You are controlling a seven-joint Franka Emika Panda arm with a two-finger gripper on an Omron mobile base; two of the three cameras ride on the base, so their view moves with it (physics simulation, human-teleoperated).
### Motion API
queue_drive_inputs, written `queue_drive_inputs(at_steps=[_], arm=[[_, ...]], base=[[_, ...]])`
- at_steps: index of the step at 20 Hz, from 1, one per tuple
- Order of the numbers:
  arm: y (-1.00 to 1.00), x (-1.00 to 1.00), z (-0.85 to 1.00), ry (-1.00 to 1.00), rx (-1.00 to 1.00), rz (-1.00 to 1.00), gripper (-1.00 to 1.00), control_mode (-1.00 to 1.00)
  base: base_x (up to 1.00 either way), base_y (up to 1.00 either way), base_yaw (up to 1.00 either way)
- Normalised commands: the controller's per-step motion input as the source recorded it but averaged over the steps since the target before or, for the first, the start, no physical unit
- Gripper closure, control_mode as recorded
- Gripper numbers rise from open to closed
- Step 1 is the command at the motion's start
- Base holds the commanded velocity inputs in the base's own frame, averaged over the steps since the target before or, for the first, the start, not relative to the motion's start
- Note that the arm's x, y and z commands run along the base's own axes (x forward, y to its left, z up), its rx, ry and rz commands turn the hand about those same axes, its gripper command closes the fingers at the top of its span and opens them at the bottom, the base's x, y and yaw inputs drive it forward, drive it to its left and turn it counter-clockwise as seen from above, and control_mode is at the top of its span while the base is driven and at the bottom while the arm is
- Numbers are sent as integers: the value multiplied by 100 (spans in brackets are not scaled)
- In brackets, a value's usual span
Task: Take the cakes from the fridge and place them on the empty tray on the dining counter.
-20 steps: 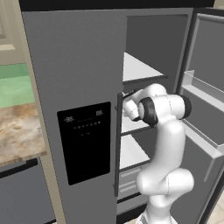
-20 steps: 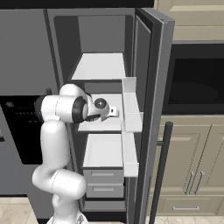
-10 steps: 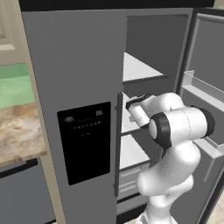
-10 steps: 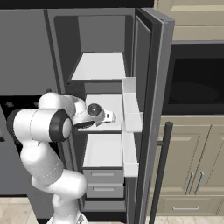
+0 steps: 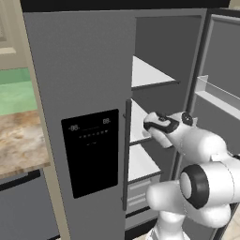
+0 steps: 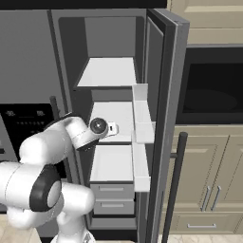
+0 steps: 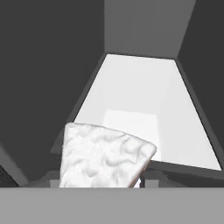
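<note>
The fridge (image 5: 84, 70) stands with its right door (image 6: 163, 95) swung open. My gripper (image 5: 149, 125) is at the front of the middle shelf (image 6: 116, 116), pointing inward. A white cake slice (image 7: 103, 159) with a rippled top sits right at the fingertips in the hand view, covering most of them. It hangs in front of and above the shelf, and the gripper is shut on it. One dark fingertip (image 7: 141, 180) peeks out at the slice's lower right. The darker cake, the tray and the cooktop are out of view.
White shelves (image 5: 145, 75) and two drawers (image 6: 111, 190) fill the fridge's inside. The open door carries bins (image 6: 141, 137) close to my hand's right. A marble counter (image 5: 18, 140) lies to the left, with cabinets and a dark oven (image 6: 209, 95) to the right.
The arm has folded back toward the base, elbow swinging low and near the cameras. The hand stays near the middle shelf's front, drawn slightly outward.
</note>
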Motion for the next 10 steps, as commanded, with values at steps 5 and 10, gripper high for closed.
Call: queue_drive_inputs(at_steps=[5,10], arm=[[17,-36,100,25,0,21,100,-100],[7,-55,100,34,0,12,100,-100]], base=[[0,0,0],[0,0,0]])
